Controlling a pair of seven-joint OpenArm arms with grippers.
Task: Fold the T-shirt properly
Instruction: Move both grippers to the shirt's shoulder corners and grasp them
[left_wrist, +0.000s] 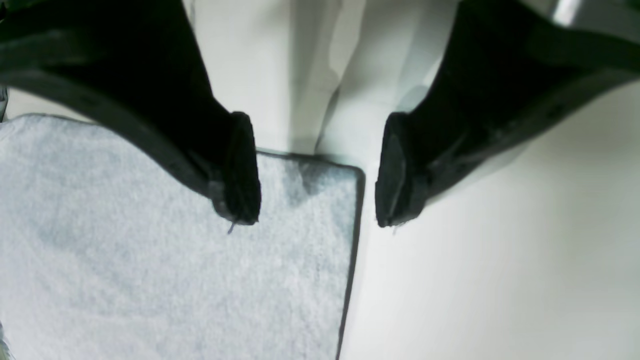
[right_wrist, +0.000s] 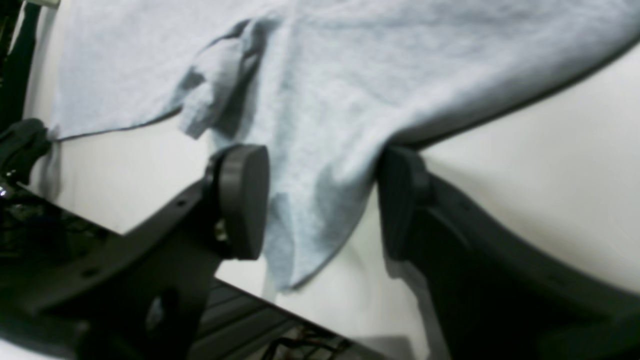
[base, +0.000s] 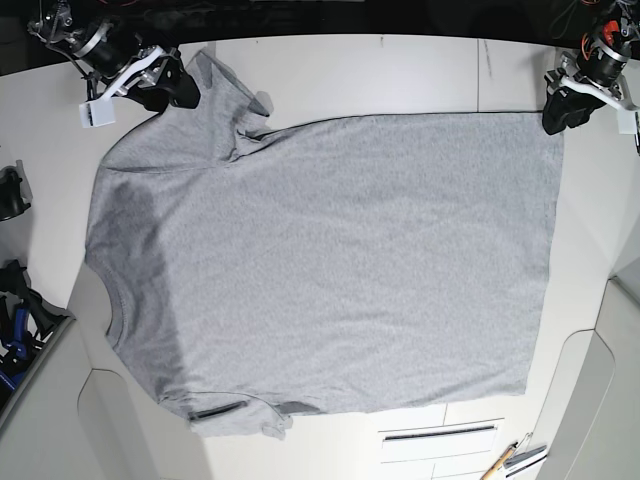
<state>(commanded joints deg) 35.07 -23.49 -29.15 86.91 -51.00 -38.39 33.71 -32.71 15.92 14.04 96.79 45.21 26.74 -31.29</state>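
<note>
T-shirt (base: 330, 260) flat on table (base: 400, 70), plain side up. Left hand (left_wrist: 317, 187) apart, straddling hem corner. Right hand (right_wrist: 320, 200) apart around sleeve. Risks: left catches one layer; right bunches crumpled sleeve.

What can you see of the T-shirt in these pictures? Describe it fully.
The T-shirt is light heather-grey, soft-looking knit, spread flat and plain side up on the white table. Its neck points to the base view's left, its hem to the right. One sleeve is bunched. The open right pincer straddles a sleeve edge; the open left pincer hovers at a hem corner.
</note>
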